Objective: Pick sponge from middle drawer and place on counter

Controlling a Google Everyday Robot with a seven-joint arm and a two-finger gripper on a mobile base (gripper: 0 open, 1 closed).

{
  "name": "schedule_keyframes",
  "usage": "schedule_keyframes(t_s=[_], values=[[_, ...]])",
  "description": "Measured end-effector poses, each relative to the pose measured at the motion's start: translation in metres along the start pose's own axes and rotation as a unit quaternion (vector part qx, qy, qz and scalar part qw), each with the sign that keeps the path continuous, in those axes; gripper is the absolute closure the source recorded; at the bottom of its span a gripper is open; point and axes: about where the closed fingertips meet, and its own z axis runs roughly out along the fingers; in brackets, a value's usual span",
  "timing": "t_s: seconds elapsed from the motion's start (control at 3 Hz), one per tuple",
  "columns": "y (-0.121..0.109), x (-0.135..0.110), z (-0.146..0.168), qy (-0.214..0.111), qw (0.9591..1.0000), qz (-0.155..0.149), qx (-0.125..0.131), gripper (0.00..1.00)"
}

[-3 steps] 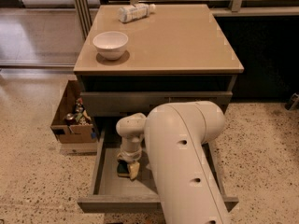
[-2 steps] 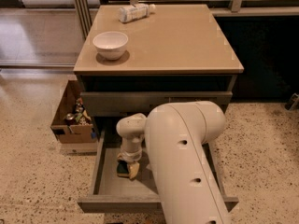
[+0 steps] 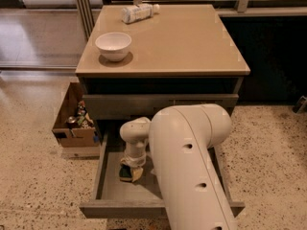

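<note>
Gripper closed since a second ago, still low inside middle drawer (image 3: 114, 191), upon sponge (image 3: 126, 175), grasp unclear.

gripper (image 3: 132, 168) low in open middle drawer (image 3: 117, 194), at sponge (image 3: 126, 175), bowl (image 3: 113, 45) on counter (image 3: 187, 42)

Single high view, close behind the arm (image 3: 192, 171), angled down onto counter (image 3: 187, 42), open middle drawer (image 3: 109, 191) and tool (image 3: 131, 168) inside it
</note>
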Motion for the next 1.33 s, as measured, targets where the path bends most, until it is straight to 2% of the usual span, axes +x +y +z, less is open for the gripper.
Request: schedule_keyframes(t_s=[0.33, 0.67, 1.33], values=[[0.003, -0.002, -0.009, 0.001, 1.0000, 0.000, 0.000, 1.00], [0.025, -0.001, -0.040, 0.013, 0.9999, -0.001, 0.002, 1.00], [0.074, -0.002, -0.109, 0.040, 0.9989, 0.019, 0.017, 1.00]])
